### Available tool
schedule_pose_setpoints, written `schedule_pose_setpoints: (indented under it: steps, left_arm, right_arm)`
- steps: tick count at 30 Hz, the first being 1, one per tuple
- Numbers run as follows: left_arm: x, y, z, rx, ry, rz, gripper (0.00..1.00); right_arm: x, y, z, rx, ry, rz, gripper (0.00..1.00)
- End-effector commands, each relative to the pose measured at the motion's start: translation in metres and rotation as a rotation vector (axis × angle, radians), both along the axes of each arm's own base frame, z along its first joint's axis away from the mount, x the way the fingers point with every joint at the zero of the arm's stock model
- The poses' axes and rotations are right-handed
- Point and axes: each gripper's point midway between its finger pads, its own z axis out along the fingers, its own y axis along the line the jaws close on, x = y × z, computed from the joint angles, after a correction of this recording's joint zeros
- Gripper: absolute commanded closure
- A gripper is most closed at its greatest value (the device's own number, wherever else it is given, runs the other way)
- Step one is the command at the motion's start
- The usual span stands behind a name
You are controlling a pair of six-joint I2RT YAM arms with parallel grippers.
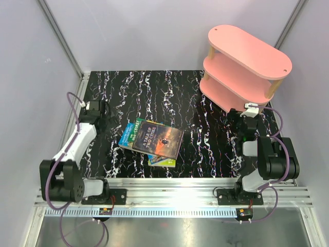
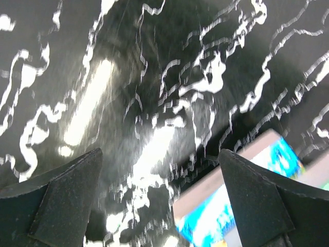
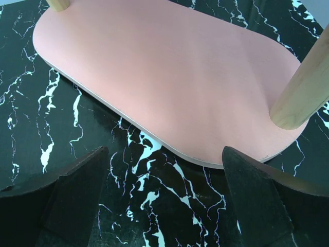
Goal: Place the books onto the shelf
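The black, white-veined worktop (image 1: 154, 90) carries all items. The pink three-tier shelf (image 1: 249, 51) stands upright at the far right corner of the worktop; its oval boards are joined by light wooden posts (image 3: 303, 92), and no book lies on any visible tier. The left arm (image 1: 77, 144) reaches along the left edge of the worktop, and the right arm (image 1: 270, 154) stands folded at the right edge. The books (image 1: 154, 141) lie flat in a loose, fanned stack near the near edge, slightly left of its middle and well apart from the shelf. A dark-covered book (image 1: 159, 140) is on top, a blue book (image 1: 127, 137) protrudes on the left side, and a yellow-green book (image 1: 162, 161) protrudes toward the near edge. The left gripper (image 1: 98, 109) hovers over bare worktop near the left edge, beside the stack; its fingers (image 2: 67, 200) are spread wide and hold nothing. The right gripper (image 3: 165, 152) points at the rim of the bottom board of the shelf; its fingers (image 3: 257, 200) are likewise fully spread and hold nothing.
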Motion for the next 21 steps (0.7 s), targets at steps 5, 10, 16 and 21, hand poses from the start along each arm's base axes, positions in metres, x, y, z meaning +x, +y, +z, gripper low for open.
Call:
schedule_pose_setpoints:
  steps: [5,10,16,21]
  left_arm:
    - [-0.035,-0.056,0.033,-0.298,-0.064,-0.073,0.01]
    - [-0.075,-0.067,0.03,-0.333,-0.022,-0.048,0.01]
    - [-0.111,-0.094,0.031,-0.344,0.011,-0.111,0.01]
    - [-0.126,-0.103,0.027,-0.378,-0.001,-0.042,0.01]
  right_arm:
    - [0.01,-0.005,0.019,-0.008,-0.064,-0.024,0.0]
    - [0.01,-0.005,0.018,-0.006,-0.06,-0.025,0.0]
    - [-0.008,-0.026,0.032,-0.008,-0.08,-0.226,0.0]
    - [-0.022,-0.002,0.06,0.135,0.059,-0.16,0.0]
